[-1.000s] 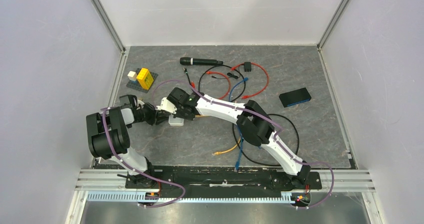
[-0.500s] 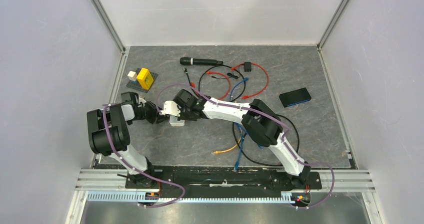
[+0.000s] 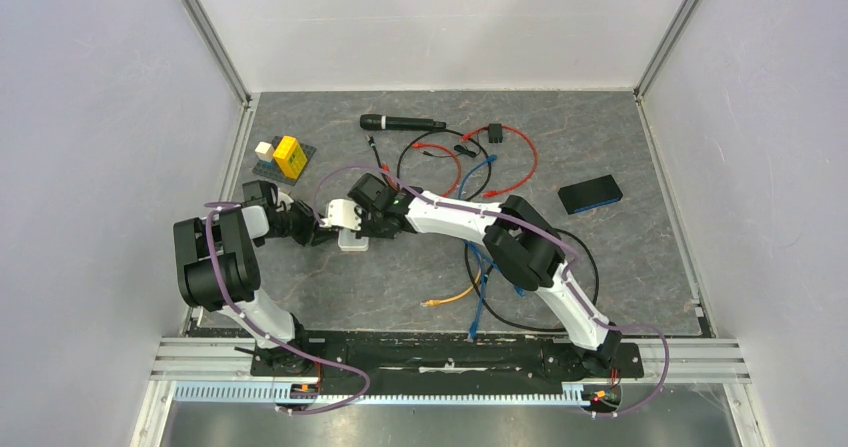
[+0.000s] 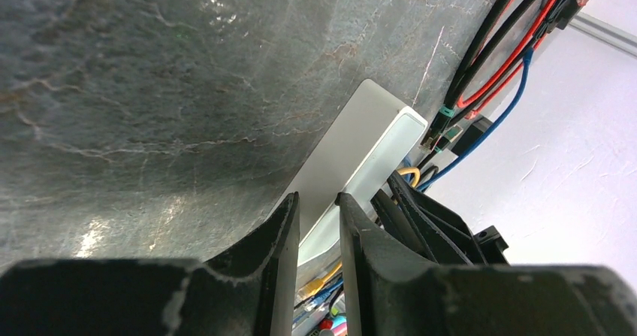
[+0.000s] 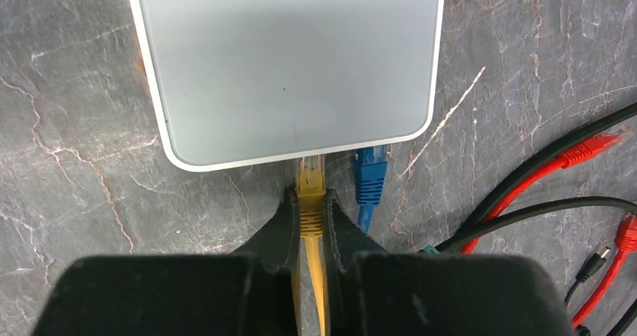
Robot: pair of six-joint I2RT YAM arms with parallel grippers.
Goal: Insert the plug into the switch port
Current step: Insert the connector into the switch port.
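Clamping yellow plug (image 5: 310,182) in right pincer (image 5: 310,201), left pincer (image 4: 317,204) part open against box — plug's long axis aimed straight into switch port (image 5: 309,158) just ahead.

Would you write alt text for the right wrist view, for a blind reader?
The right gripper pinches a yellow plug, its tip at the near edge of a pale grey box. A blue plug sits beside it at that edge; a red cable lies farther right.
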